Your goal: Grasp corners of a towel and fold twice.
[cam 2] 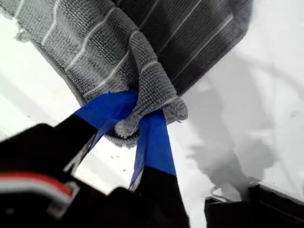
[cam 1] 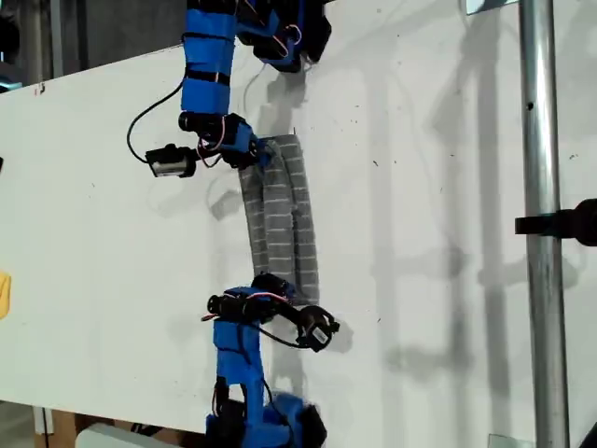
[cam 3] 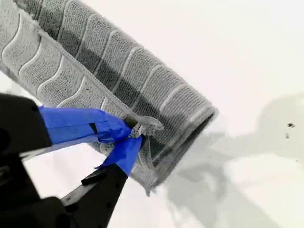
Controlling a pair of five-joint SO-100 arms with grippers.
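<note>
The grey towel (cam 1: 280, 224) with white stripes lies folded into a narrow strip on the white table (cam 1: 448, 187), running from the far arm to the near arm in the exterior view. My first gripper (cam 1: 277, 285) comes from the exterior view's bottom and is shut on a bunched corner (cam 2: 156, 95) at the strip's near end. The first wrist view shows my first gripper (cam 2: 140, 111) with the towel (cam 2: 95, 42) lifted above it. My second gripper (cam 1: 261, 152), coming from the exterior view's top, is shut on the far end. In its wrist view my second gripper (cam 3: 134, 132) pinches a corner (cam 3: 147, 124) of the doubled towel (cam 3: 118, 71).
A metal pole (cam 1: 536, 224) with a black clamp (cam 1: 571, 224) stands at the exterior view's right. A yellow object (cam 1: 3, 294) shows at the exterior view's left edge. The table's edge slants across the exterior view's top left.
</note>
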